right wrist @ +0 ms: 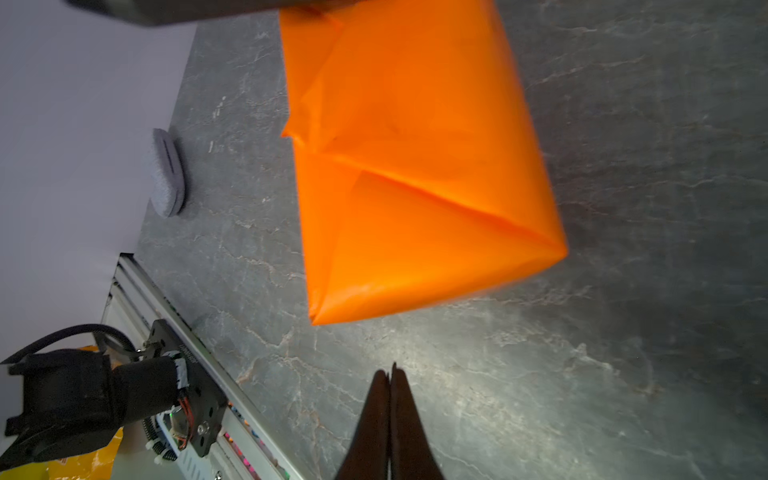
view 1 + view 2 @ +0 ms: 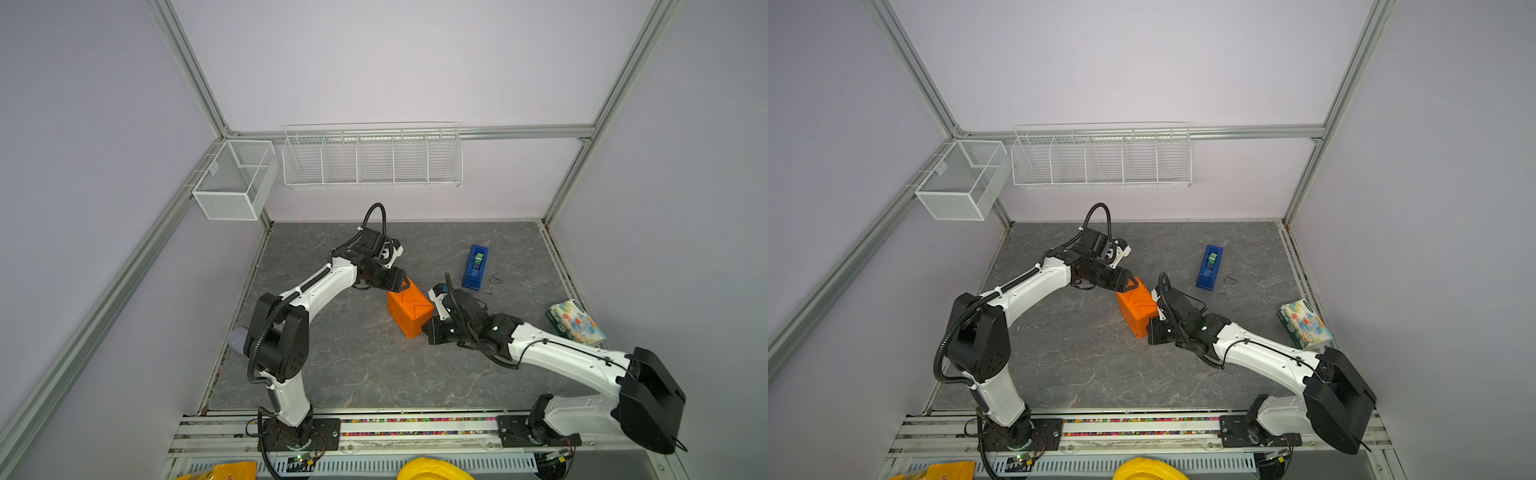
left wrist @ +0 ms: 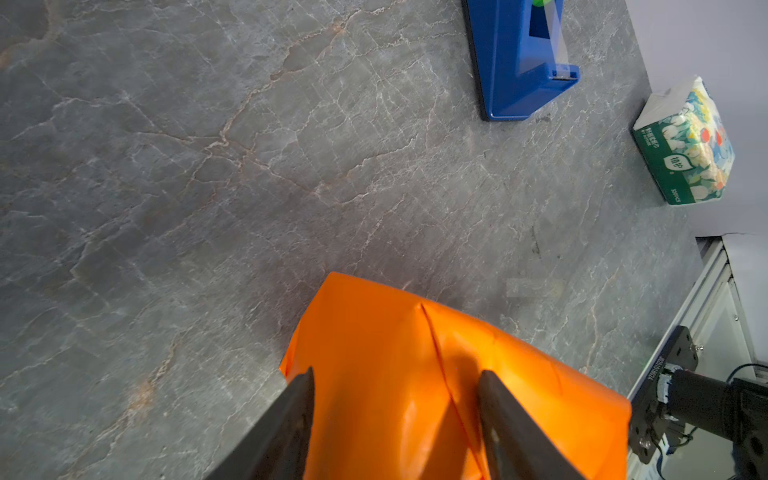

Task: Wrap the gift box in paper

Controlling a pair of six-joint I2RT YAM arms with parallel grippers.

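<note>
Both top views hang high at 6 o'clock, side by side, staring steeply down the table (image 2: 374, 374) and sharing the whole scene, orange paper (image 2: 409, 309) dead centre. The left wrist camera is right on top of that paper, facing 3 o'clock toward the tape dispenser (image 3: 511, 75) and packet (image 3: 685, 145). The right wrist camera sits a touch farther back, facing 9 o'clock, catching the same paper plus the left arm's base (image 1: 178, 390).
</note>
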